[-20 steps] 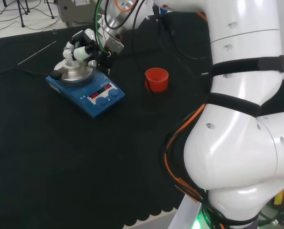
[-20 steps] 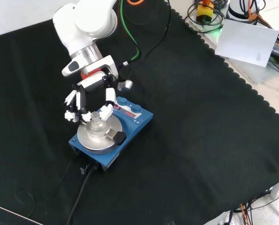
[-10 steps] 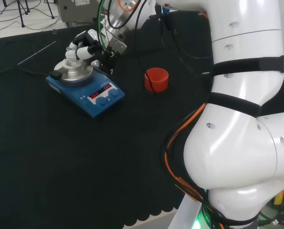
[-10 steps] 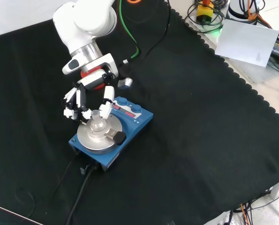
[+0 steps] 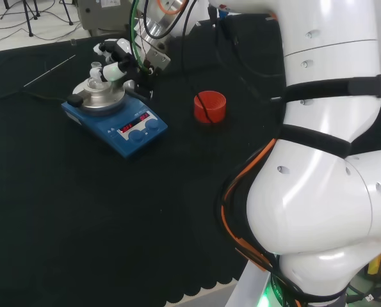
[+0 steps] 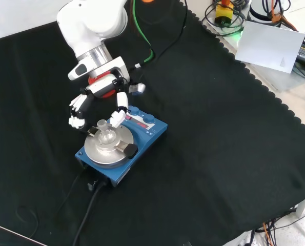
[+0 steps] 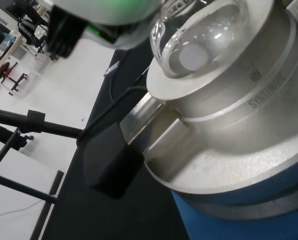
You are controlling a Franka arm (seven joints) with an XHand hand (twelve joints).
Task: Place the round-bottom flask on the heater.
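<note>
My hand [image 6: 98, 105] hovers with fingers spread, grasping nothing; the flask [image 6: 106, 135] sits on the heater [image 6: 122, 145]. Next, I retreat clear.

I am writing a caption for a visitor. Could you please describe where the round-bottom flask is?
Find the blue heater on the black cloth. On it sits a round metal block, and the round-bottom flask stands in its middle, the single clear glass piece there.

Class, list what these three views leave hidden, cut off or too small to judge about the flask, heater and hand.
- Round-bottom flask, wrist view: neck cut off by the picture's edge.
- Flask contents: too small in head and front views.
- Heater display, front view: too small to make out.
- Red cup, head view: inside only partly visible from this angle.
- Hand, front view: palm hidden behind the arm's link.
</note>
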